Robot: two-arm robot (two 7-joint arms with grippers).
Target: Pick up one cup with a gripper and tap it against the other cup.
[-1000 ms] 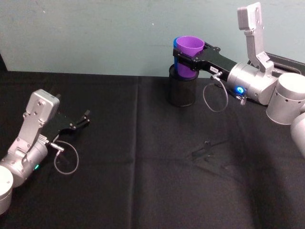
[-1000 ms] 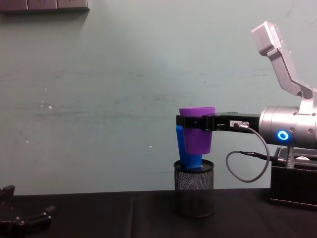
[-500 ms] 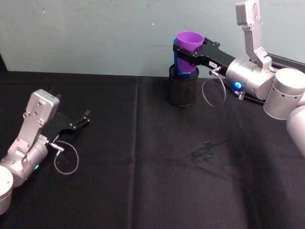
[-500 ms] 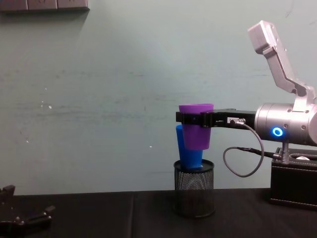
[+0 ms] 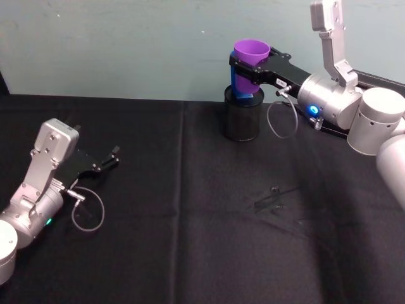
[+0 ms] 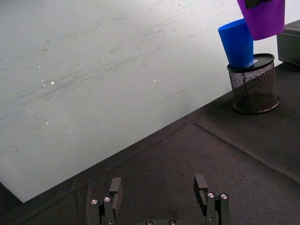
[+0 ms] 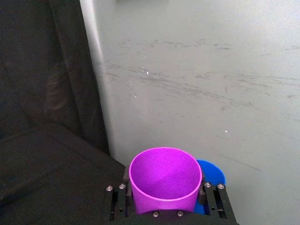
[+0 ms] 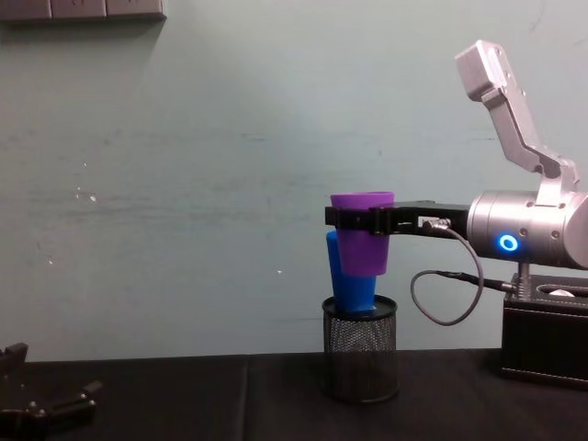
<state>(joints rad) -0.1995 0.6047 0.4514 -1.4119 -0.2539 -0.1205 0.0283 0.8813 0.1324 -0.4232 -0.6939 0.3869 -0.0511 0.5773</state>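
My right gripper (image 5: 248,65) (image 8: 358,219) (image 7: 165,206) is shut on the purple cup (image 5: 251,56) (image 8: 363,234) (image 7: 165,179) (image 6: 262,18), holding it upright in the air at the far side of the table. The blue cup (image 8: 347,280) (image 6: 238,43) (image 5: 236,85) (image 7: 212,172) stands on top of the black wire-mesh pen holder (image 8: 360,347) (image 5: 240,118) (image 6: 254,83), just behind and below the purple one. The two cups overlap in view; I cannot tell whether they touch. My left gripper (image 5: 107,161) (image 6: 159,187) rests open near the table's left side.
A black cloth covers the table (image 5: 190,221). A black box (image 8: 544,335) sits at the far right under my right arm. A small dark crease or object (image 5: 273,201) lies on the cloth right of centre. A pale wall (image 8: 184,184) rises close behind the pen holder.
My right gripper has carried the purple cup slightly up and back toward the wall, closer over the blue cup. The left arm has stayed still.
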